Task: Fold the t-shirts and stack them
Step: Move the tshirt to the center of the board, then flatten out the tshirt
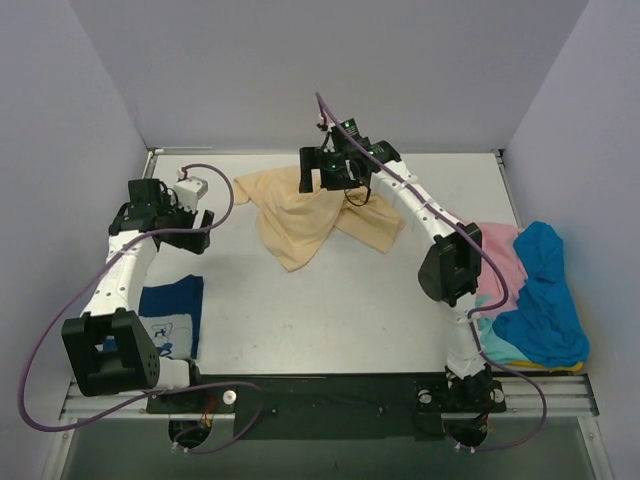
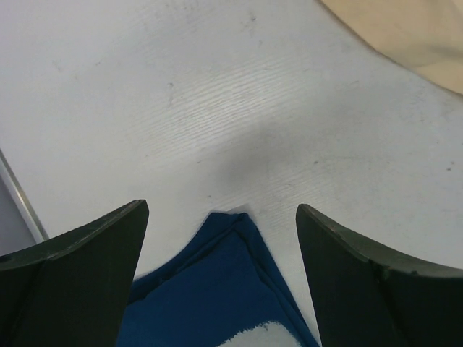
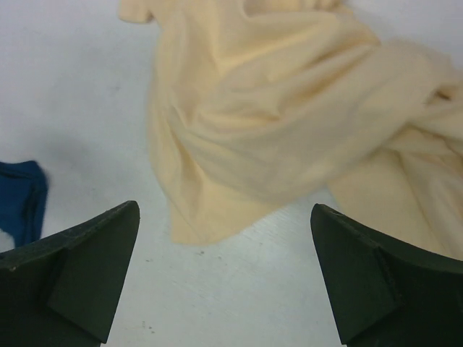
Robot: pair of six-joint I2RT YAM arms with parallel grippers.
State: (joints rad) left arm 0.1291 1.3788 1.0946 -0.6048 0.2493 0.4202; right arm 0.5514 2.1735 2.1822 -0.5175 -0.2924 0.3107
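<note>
Crumpled tan t-shirt (image 1: 300, 215) at far middle of white desk (image 1: 330, 310), under wide-open, empty right pincer (image 3: 224, 217). Left pincer (image 2: 221, 217) likewise spread, gripping nothing, near a corner of the folded navy t-shirt (image 2: 217, 289).

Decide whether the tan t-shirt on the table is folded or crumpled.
Crumpled: the tan t-shirt lies bunched in loose, uneven wrinkles, its edges ragged, not squared.

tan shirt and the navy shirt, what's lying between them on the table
Nothing: the stretch of white table between the tan shirt and the navy shirt is bare, as the top external view shows; the right wrist view agrees.
</note>
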